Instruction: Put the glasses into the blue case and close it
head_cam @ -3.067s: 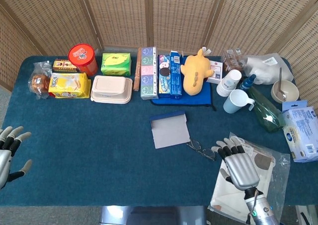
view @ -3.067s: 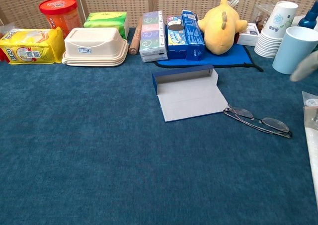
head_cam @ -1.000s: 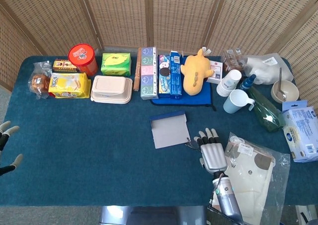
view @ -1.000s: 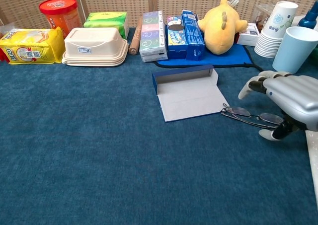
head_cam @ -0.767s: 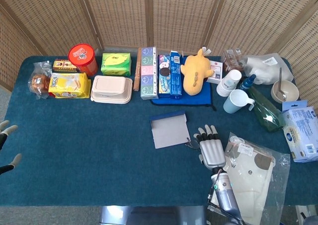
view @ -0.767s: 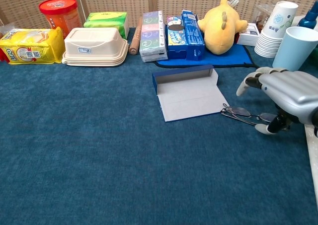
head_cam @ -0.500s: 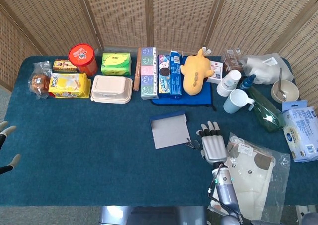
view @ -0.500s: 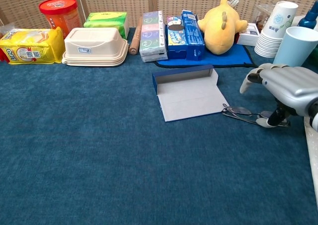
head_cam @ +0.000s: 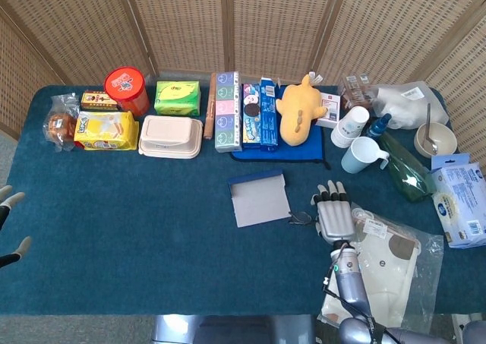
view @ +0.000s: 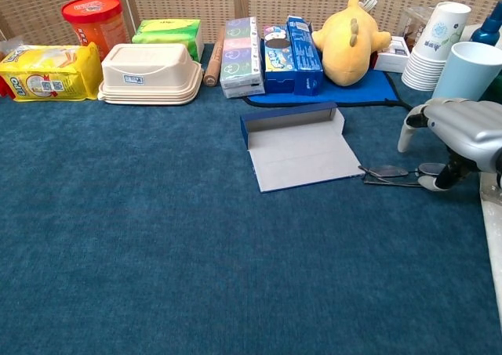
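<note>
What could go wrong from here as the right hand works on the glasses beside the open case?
The glasses lie flat on the cloth, so the right hand may slip off the thin frame. The open blue case sits loose and could slide when nudged. The cup stands close behind the hand.

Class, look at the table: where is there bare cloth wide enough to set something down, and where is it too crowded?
Bare cloth runs left of the open blue case and before the beige lunchbox. The back row and the right end, around the right hand and glasses, are crowded.
</note>
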